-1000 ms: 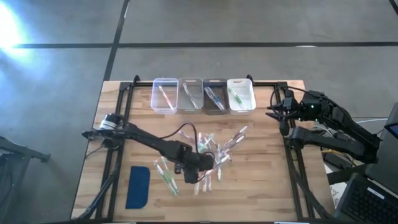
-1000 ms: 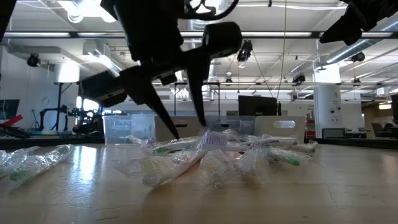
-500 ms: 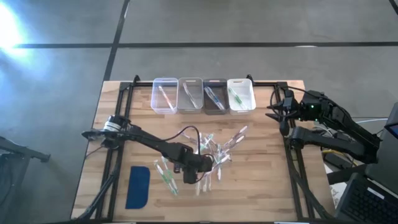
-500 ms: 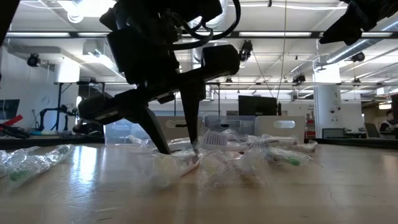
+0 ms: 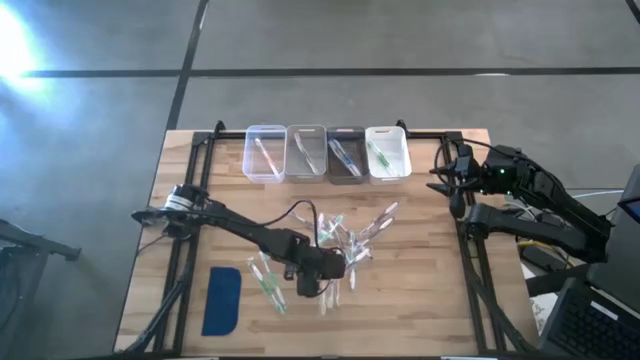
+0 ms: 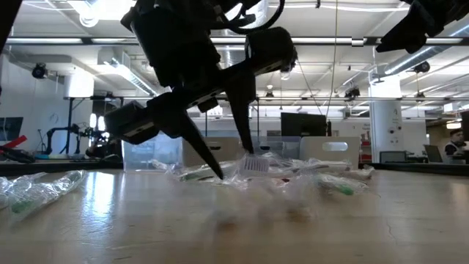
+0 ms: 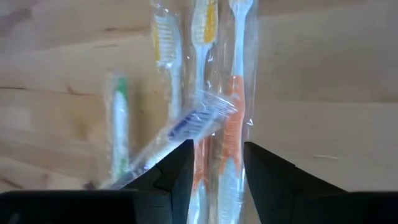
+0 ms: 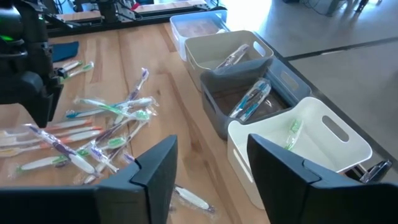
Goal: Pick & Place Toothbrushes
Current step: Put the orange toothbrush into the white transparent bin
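A loose pile of plastic-wrapped toothbrushes [image 5: 352, 240] lies on the wooden table's middle. My left gripper [image 5: 328, 280] points steeply down into the pile's near side. It is open, and its two fingertips [image 6: 236, 167] stand on either side of an orange-handled wrapped toothbrush [image 7: 231, 134]. A blue-and-white one [image 7: 180, 127] lies slantwise beside the fingers. My right gripper [image 8: 211, 162] hangs open and raised by the table's far right edge [image 5: 440, 180], holding nothing. My left gripper comes at the orange-handled toothbrush from above, slanting, with a finger [image 7: 180, 171] along each side of its wrapper [image 7: 217, 155]. The toothbrush lies flat on the table. Whether the fingers touch it, I cannot tell.
Four small bins [image 5: 265, 152] [image 5: 306, 152] [image 5: 346, 152] [image 5: 388, 152] stand in a row at the far edge, each with a toothbrush inside. A flat blue pad [image 5: 222, 300] lies near left. Two green toothbrushes [image 5: 268, 280] lie left of the gripper.
My left gripper has sunk into the pile's near side and rolled a little, shifting slightly toward the table's right edge; its finger gap looks unchanged. The wrapped toothbrushes nearest the low camera have been stirred.
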`<control>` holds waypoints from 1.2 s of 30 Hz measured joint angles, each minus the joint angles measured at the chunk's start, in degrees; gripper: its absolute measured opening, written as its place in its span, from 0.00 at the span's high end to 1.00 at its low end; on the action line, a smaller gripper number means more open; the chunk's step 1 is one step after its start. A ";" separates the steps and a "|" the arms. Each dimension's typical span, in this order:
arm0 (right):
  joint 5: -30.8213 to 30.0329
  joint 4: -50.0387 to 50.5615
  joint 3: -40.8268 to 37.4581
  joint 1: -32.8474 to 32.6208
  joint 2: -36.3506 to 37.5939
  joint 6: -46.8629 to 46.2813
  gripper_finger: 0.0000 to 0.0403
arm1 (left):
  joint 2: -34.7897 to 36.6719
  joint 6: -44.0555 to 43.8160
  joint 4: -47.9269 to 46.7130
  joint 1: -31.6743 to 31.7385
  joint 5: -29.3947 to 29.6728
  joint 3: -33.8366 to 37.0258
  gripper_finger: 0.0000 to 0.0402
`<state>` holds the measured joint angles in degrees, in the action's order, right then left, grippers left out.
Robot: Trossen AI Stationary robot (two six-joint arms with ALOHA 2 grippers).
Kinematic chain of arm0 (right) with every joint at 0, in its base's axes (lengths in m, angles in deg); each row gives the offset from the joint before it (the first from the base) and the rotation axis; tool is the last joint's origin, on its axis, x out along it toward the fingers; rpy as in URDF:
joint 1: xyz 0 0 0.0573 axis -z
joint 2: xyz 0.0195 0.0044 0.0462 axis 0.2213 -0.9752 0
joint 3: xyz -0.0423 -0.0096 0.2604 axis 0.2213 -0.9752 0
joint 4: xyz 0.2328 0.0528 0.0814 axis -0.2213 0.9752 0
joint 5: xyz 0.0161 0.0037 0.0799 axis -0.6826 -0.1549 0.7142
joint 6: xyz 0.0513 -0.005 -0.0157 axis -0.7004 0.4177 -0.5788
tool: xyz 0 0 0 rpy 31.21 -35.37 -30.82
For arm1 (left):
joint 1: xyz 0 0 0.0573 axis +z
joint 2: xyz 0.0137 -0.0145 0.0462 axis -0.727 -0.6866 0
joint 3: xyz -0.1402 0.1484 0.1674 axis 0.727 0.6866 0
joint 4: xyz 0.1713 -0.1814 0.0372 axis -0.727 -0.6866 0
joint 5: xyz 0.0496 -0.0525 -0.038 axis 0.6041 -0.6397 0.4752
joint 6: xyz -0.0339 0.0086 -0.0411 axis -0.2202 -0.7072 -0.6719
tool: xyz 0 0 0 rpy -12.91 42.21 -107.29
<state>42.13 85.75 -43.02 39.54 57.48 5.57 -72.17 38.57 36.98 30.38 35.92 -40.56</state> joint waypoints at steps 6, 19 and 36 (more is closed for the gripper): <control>0.01 0.00 0.00 -0.01 0.00 0.00 0.50 | 0.00 -2.20 0.54 0.03 -1.01 0.58 0.64; 0.00 0.00 0.00 0.01 0.02 0.00 0.57 | 0.33 -8.11 1.66 0.27 -1.17 6.56 0.64; 0.01 0.02 0.00 0.01 0.00 0.00 0.68 | 2.27 -3.43 -1.03 -1.11 -0.40 1.59 0.70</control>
<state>42.14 85.77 -43.02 39.55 57.48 5.57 -69.90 35.15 35.94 29.27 35.52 -38.96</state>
